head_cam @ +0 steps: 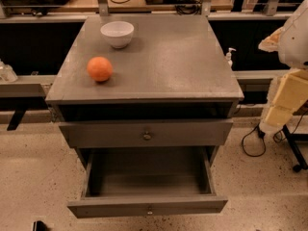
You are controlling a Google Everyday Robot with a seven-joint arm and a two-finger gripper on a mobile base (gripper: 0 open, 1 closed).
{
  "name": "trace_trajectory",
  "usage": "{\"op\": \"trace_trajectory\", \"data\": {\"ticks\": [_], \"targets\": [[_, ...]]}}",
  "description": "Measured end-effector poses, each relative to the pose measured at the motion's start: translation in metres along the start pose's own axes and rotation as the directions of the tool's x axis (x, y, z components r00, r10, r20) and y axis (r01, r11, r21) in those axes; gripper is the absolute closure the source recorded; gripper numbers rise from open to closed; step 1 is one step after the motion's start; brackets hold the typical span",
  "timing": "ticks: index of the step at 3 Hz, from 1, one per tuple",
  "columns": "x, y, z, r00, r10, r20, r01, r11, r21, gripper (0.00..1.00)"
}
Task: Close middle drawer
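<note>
The middle drawer [148,207] of the grey cabinet is pulled far out toward me. It has a slim front panel with a tiny round knob [149,210], and its inside is empty. Above it, a taller drawer front [144,133] with a bigger brass knob [147,135] stands slightly out from the cabinet. My gripper is open and in view. Its white and cream parts show at the right edge, apart from the cabinet.
On the cabinet top [173,66] sit an orange [99,69] at the left and a white bowl [117,33] at the back left. A black cable [250,146] and a stand leg [294,150] lie on the speckled floor at the right. A rail runs behind the cabinet.
</note>
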State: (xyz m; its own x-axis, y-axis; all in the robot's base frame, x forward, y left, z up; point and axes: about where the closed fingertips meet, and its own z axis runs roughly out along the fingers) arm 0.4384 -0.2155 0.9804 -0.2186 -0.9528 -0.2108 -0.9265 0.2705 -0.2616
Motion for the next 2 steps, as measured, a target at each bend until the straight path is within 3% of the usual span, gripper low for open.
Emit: {"op": "trace_trajectory", "data": {"ticks": [1,2], "targets": [[0.000,0.000,0.000,1.000,0.000,0.000,0.000,1.0000,0.000,0.00],[-0.011,-0.009,0.029,0.999,-0.027,0.028,0.029,0.9973,-0.067,0.00]]}}
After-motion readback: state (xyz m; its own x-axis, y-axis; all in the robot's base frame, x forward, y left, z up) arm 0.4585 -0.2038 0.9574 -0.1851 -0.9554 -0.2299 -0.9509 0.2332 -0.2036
